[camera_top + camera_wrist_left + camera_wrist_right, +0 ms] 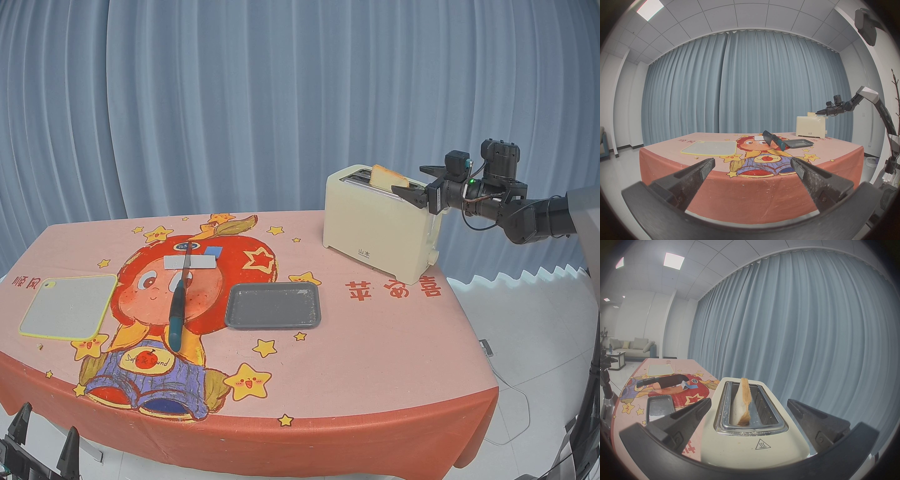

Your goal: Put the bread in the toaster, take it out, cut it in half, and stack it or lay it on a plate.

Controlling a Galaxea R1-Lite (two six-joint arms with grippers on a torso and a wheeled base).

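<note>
- The cutting board (69, 306) lies at the left end of the table (375, 375).
- The knife (178, 300) lies right of the board, handle toward the near edge.
- The tray (273, 305) lies just right of the knife.
- The toaster (378, 228) stands far right, behind the tray.
- The bread (387, 178) stands in a toaster slot.
- The right gripper (407, 179) hangs over the toaster's right end, beside the bread.

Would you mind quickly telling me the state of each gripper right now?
Left gripper: open, holding nothing.
Right gripper: open, empty, facing the bread standing in the toaster.
</note>
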